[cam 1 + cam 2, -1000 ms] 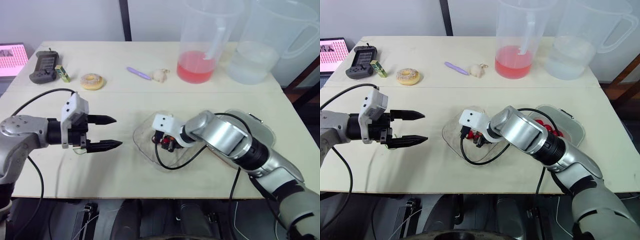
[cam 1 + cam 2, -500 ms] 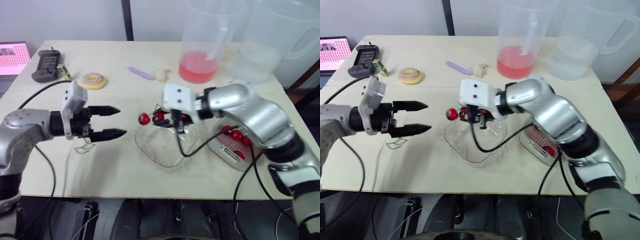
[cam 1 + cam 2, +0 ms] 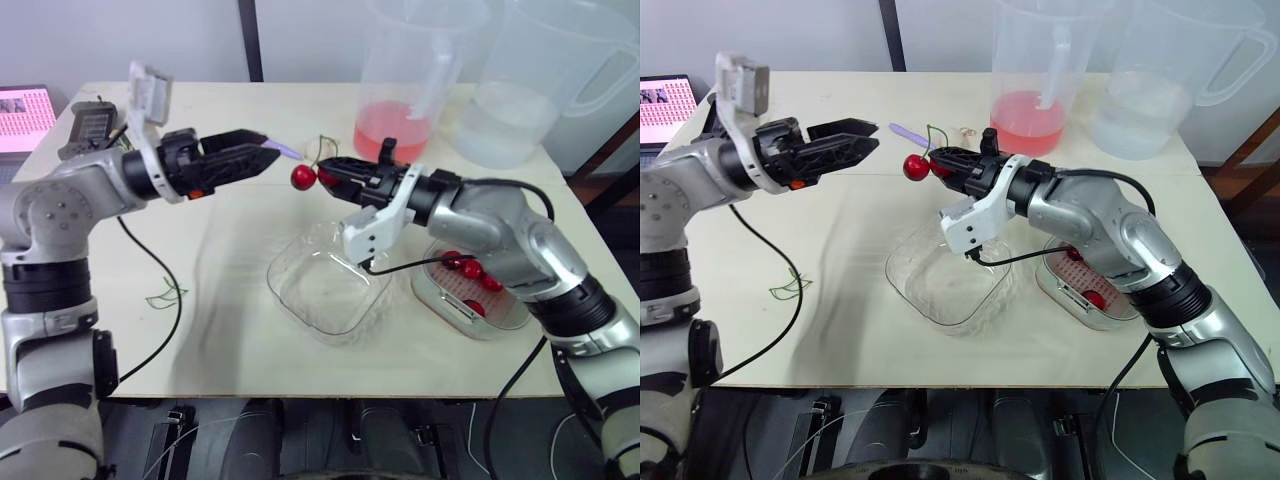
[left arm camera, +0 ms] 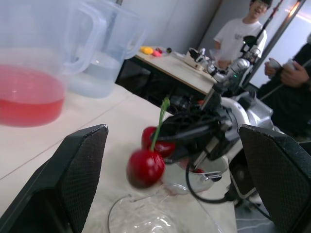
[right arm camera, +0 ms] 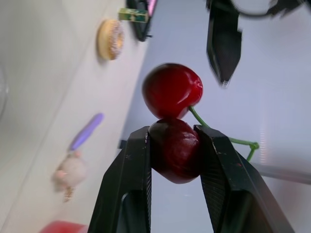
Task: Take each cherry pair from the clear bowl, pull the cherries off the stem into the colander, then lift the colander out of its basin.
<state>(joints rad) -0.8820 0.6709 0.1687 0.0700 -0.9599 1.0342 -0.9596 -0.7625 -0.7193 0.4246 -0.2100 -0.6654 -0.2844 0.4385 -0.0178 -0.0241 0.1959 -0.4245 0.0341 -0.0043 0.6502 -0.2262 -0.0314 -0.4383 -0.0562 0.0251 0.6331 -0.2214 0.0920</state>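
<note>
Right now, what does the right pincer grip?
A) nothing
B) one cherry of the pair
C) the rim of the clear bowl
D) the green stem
B: the right pincer is shut on both sides of one cherry, and the other cherry sits free just past its tips.

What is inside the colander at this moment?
A few red cherries lie in the colander; the right arm crosses above its far side, so anything under it is hidden.

Glossy cherry pair (image 5: 173, 121); clear, seemingly plastic bowl (image 3: 300, 300).
</note>
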